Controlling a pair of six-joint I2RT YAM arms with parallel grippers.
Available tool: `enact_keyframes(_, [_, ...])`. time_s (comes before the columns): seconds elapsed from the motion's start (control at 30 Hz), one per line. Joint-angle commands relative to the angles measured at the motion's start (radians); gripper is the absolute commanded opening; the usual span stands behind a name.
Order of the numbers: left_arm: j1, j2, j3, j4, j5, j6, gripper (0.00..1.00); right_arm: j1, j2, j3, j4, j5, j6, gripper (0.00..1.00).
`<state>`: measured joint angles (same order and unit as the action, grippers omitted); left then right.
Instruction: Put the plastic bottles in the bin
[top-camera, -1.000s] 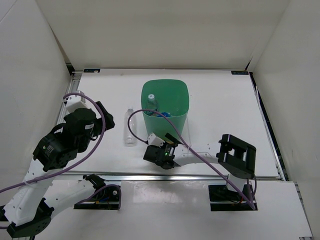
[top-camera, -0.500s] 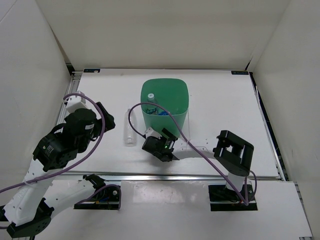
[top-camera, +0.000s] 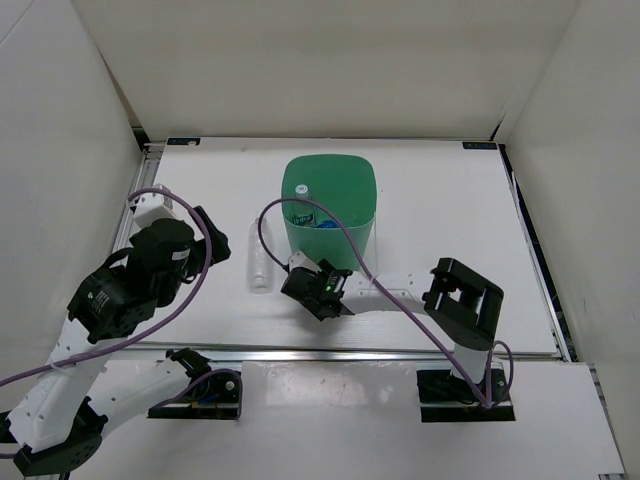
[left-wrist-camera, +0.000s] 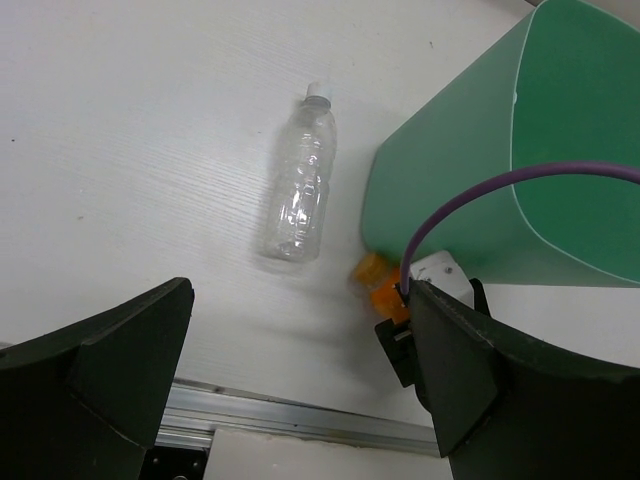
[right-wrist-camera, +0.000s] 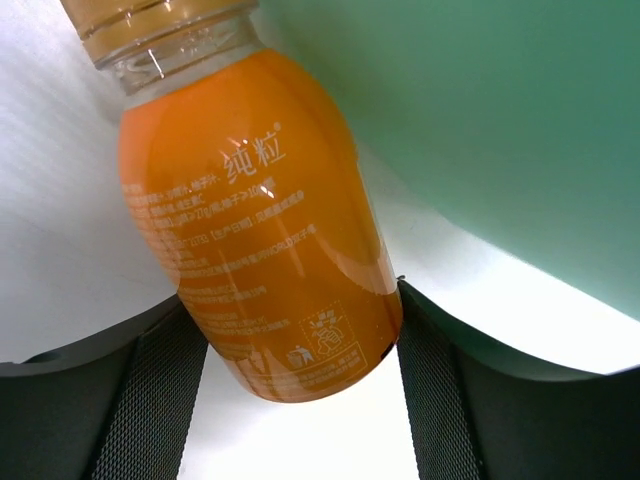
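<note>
The orange bottle (right-wrist-camera: 260, 250) lies on the table by the near left corner of the green bin (top-camera: 330, 165). My right gripper (right-wrist-camera: 295, 335) is shut on it, with a pad against each side of its lower body. In the top view the right gripper (top-camera: 303, 272) covers this bottle. A plain clear bottle (top-camera: 260, 257) lies left of the bin, cap pointing away. Inside the bin I see a clear bottle with a white cap (top-camera: 304, 199) and a blue label (top-camera: 323, 226). My left gripper (left-wrist-camera: 300, 300) hangs open high over the table, left of the clear bottle (left-wrist-camera: 298, 190), holding nothing.
A purple cable (top-camera: 300, 215) loops from the right wrist over the bin's front rim. The aluminium rail (top-camera: 350, 350) runs along the table's near edge. White walls enclose the table on three sides.
My right gripper has slid left and forward to the bin's near left corner, and its jaws have closed from wide open onto the orange bottle. The left arm has stayed put.
</note>
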<state>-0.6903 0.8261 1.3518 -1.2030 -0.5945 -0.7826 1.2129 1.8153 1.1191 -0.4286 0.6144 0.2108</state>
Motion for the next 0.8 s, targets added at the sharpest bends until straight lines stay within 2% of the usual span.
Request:
enact_keyframes(0.0, [-0.002, -0.016, -0.028, 0.010, -0.022, 0.009, 1.00, 0.025, 0.033, 0.016, -0.133, -0.113, 0.096, 0.24])
enact_keyframes(0.17, [-0.002, -0.025, -0.048, 0.042, -0.051, 0.028, 1.00, 0.083, -0.022, 0.103, -0.260, -0.100, 0.153, 0.11])
enact_keyframes(0.3, [-0.002, -0.025, -0.048, 0.052, -0.100, 0.028, 1.00, 0.132, -0.098, 0.235, -0.383, -0.110, 0.174, 0.05])
enact_keyframes(0.43, [-0.002, -0.025, -0.028, 0.052, -0.181, 0.028, 1.00, 0.163, -0.140, 0.442, -0.530, -0.026, 0.174, 0.04])
enact_keyframes(0.47, [-0.002, -0.025, -0.028, 0.052, -0.200, 0.028, 1.00, 0.163, -0.151, 0.558, -0.557, -0.001, 0.185, 0.04])
enact_keyframes(0.53, [-0.002, -0.025, -0.017, 0.052, -0.258, 0.010, 1.00, 0.163, -0.160, 0.667, -0.585, 0.050, 0.146, 0.03])
enact_keyframes(0.63, [-0.002, -0.025, -0.028, 0.112, -0.280, 0.009, 1.00, 0.120, -0.169, 0.852, -0.595, 0.175, 0.070, 0.03])
enact_keyframes(0.77, [-0.002, 0.002, -0.042, 0.166, -0.289, 0.032, 1.00, -0.057, -0.131, 1.051, -0.581, 0.212, -0.062, 0.03])
